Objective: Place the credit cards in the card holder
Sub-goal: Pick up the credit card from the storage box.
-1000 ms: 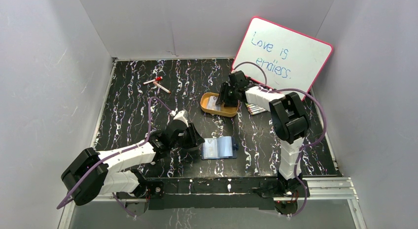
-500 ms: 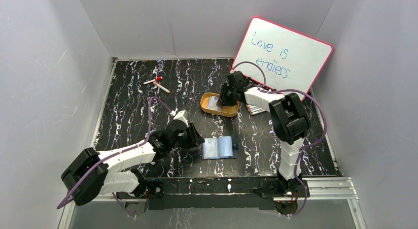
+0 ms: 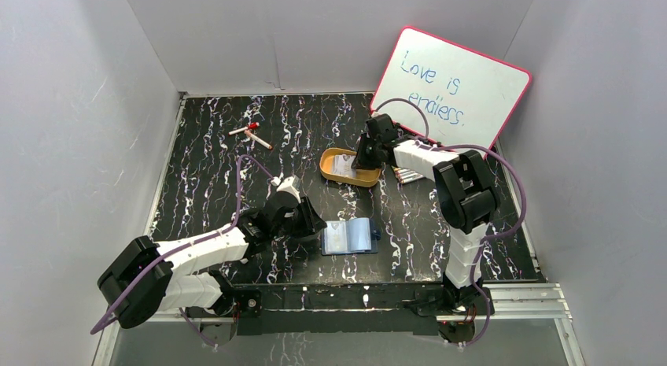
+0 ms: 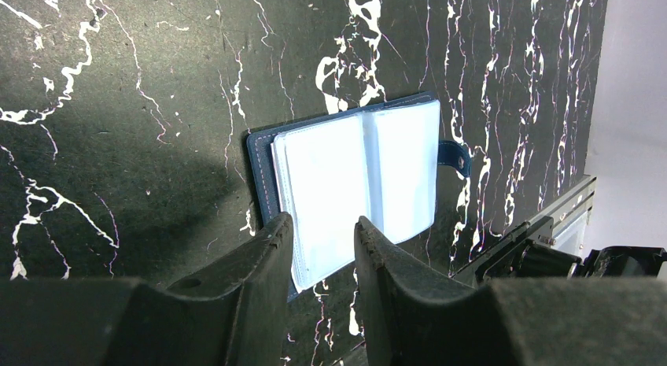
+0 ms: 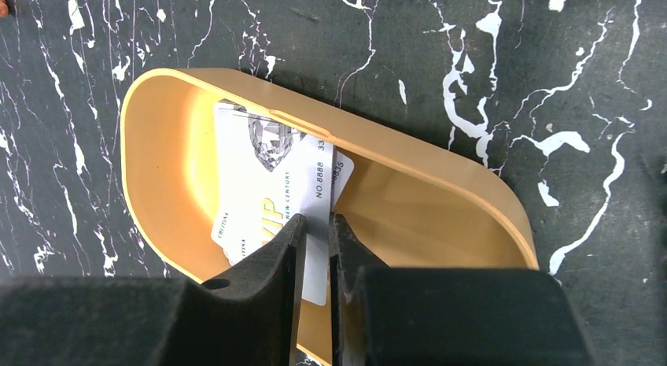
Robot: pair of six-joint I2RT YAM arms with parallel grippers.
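Sitting w/in 1 tray (image 5: 409,146): 3 credit cards (image 5: 267,177).

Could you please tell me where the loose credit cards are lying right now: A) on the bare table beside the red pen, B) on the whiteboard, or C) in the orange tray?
C: the right wrist view shows the credit cards lying in the orange tray, while the card holder lies open elsewhere on the table.
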